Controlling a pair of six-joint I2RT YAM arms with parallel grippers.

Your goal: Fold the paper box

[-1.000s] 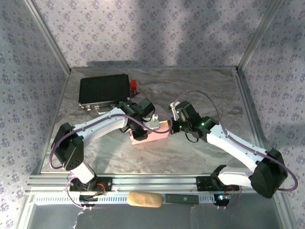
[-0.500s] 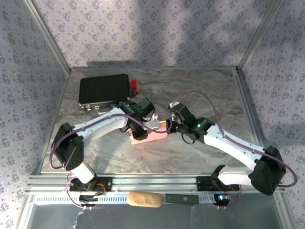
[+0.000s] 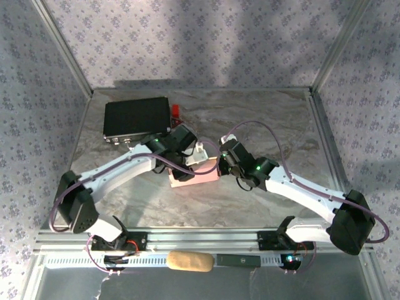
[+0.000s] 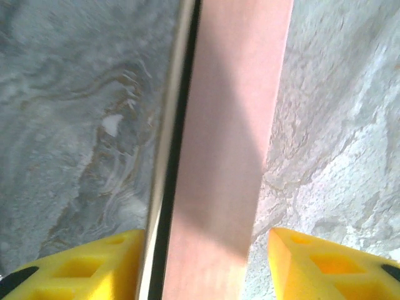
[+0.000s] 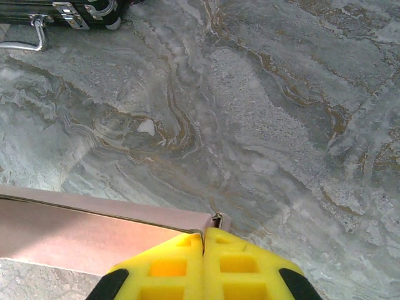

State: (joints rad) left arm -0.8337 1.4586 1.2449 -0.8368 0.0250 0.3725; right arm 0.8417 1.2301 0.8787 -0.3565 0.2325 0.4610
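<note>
The pale pink paper box (image 3: 192, 180) lies at the table's middle, between my two arms. My left gripper (image 3: 199, 155) hangs over its far edge. In the left wrist view its yellow fingers (image 4: 81, 269) stand open on either side of a long pink panel of the paper box (image 4: 225, 156), with a gap showing at the right finger. My right gripper (image 3: 220, 164) is at the box's right end. In the right wrist view that gripper (image 5: 204, 232) is shut, its fingers pressed together on the thin end wall at a corner of the paper box (image 5: 75, 231).
A black case (image 3: 136, 117) with metal latches sits at the back left, also at the top left corner of the right wrist view (image 5: 56, 9). A small red thing (image 3: 177, 110) stands by its right side. A beige roll (image 3: 189, 261) rests on the front rail.
My left gripper's jaws have widened around the box panel and it has risen a little. The right gripper is still at the box's right end, staying shut.
</note>
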